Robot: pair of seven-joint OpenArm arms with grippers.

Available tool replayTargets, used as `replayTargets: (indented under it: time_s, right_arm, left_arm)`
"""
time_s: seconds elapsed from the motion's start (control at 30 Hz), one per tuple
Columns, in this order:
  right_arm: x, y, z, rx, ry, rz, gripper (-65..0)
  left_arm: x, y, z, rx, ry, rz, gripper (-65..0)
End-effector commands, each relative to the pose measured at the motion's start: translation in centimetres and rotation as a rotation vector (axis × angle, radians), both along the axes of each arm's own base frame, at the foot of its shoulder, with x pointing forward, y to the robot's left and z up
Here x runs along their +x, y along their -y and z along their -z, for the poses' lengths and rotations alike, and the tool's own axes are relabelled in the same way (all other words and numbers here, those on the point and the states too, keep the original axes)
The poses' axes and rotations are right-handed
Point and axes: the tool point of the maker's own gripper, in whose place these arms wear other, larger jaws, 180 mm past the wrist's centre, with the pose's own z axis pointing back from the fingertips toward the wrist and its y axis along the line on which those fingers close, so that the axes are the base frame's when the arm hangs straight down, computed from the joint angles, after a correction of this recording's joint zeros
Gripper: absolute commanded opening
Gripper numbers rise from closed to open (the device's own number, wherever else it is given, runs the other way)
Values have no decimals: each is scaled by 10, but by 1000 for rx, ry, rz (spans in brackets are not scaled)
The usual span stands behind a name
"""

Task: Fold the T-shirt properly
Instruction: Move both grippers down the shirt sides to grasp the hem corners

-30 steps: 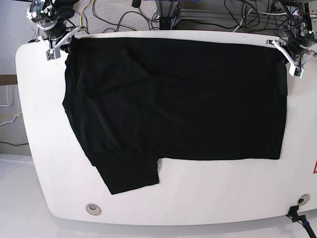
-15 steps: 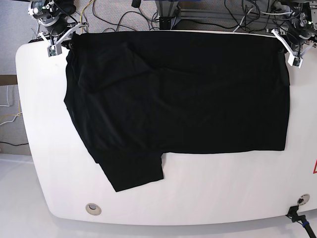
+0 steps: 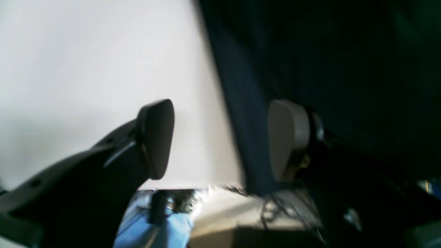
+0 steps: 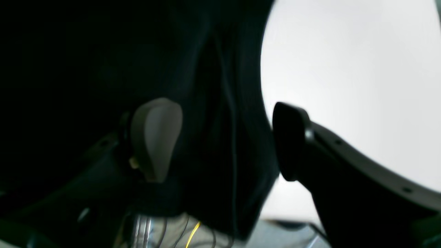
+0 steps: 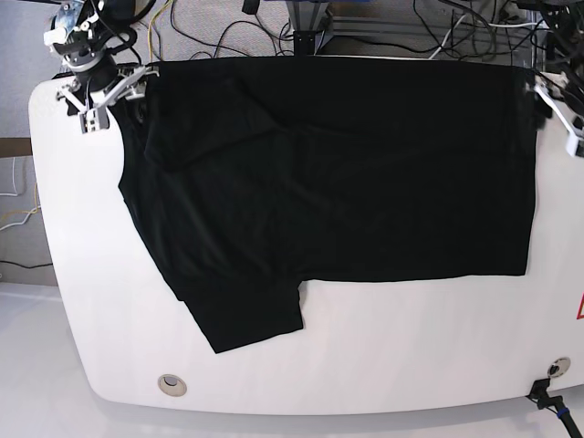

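The black T-shirt (image 5: 328, 173) lies spread flat on the white table (image 5: 411, 347), its top edge along the far edge. No printed graphic shows. One sleeve (image 5: 246, 315) sticks out at the lower left. My right gripper (image 5: 102, 89) is at the shirt's far-left corner. In the right wrist view it (image 4: 224, 141) is open, with a hanging fold of the shirt (image 4: 220, 86) between its pads. My left gripper (image 5: 558, 111) is at the far-right corner. In the left wrist view it (image 3: 220, 137) is open, with the shirt's edge (image 3: 241, 113) between its pads, close to the right one.
Cables (image 5: 383, 27) and a frame lie behind the table's far edge. A round grommet (image 5: 171, 384) sits near the front left. A black connector (image 5: 547, 397) is at the front-right corner. Bare table runs along the front and the left side.
The shirt has slid toward the far edge, its top hem now over the table's rim. Both grippers have shifted outward and slightly toward the front at the corners.
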Motion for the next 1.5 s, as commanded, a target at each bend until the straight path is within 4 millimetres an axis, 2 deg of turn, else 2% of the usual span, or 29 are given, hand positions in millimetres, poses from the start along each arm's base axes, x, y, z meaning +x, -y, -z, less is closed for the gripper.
replayTargets:
  time_s: [0.0, 0.07, 0.23, 0.37, 0.5, 0.6, 0.8, 0.9, 1.3, 1.47]
  right_arm:
    - [15, 8, -13, -35, 25, -16, -214]
    - [31, 10, -18, -41, 36, -15, -214]
    - [82, 12, -34, -23, 95, -4, -214]
    - [113, 12, -31, -28, 94, -20, -214]
    - [137, 8, -20, -35, 69, -34, -214]
    - [149, 2, -17, -20, 67, -48, -214]
    - [161, 2, -14, 5, 60, -43, -214]
    - [161, 2, -12, 6, 57, -45, -214]
    - [161, 4, -15, 0, 63, -47, -214]
    - [162, 3, -20, -7, 77, -51, -214]
  left_arm:
    - [24, -12, -27, 39, 88, -14, -262]
    - [55, -12, -48, 31, 185, -20, -262]
    - [126, -7, -67, -51, 279, -37, -262]
    - [172, -13, -62, -63, 273, -59, -264]
    - [211, -13, -31, -147, 277, -80, -264]
    - [226, -18, -8, -227, 275, -126, -265]
    - [241, -29, 14, -334, 293, -223, -265]
    - [249, -21, 26, -340, 278, -204, -264]
    - [235, -38, 58, -358, 260, -306, -264]
    - [234, -31, 64, -366, 251, -302, -265]
